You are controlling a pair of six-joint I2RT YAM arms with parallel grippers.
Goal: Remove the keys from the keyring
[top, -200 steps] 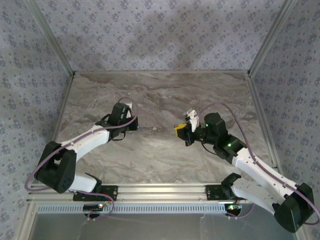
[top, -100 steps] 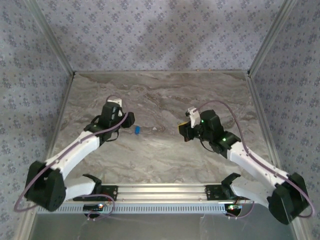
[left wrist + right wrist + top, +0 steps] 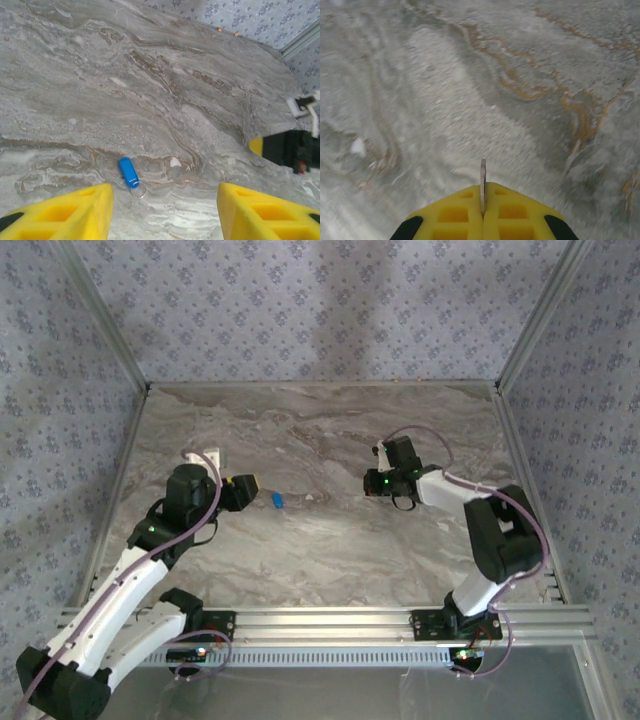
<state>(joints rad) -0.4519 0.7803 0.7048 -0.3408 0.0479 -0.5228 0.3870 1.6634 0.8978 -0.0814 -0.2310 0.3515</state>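
Note:
A tiny bright blue oblong key piece (image 3: 128, 172) lies flat on the marble table (image 3: 150, 75), with a small metal keyring (image 3: 139, 190) at its near end. It also shows mid-table from above as a blue key piece (image 3: 276, 501). My left gripper (image 3: 165, 200) is open with nothing between its yellow fingers (image 3: 80, 207), and hangs just left of the blue piece as the left gripper (image 3: 246, 490). My right gripper (image 3: 482, 192) is shut on a thin grey metal piece (image 3: 483, 177), seen edge-on and sticking out past the pads. From above, the right gripper (image 3: 372, 483) is well to the right of the blue piece.
A small white fleck (image 3: 175, 162) lies on the table just right of the blue piece. Patterned walls and metal frame posts (image 3: 520, 330) enclose the table on three sides. A rail (image 3: 320, 625) runs along the near edge between the arm bases.
The left gripper opened and drew back to the left, leaving the blue piece on the table. The right arm came down toward the table, its gripper still shut.

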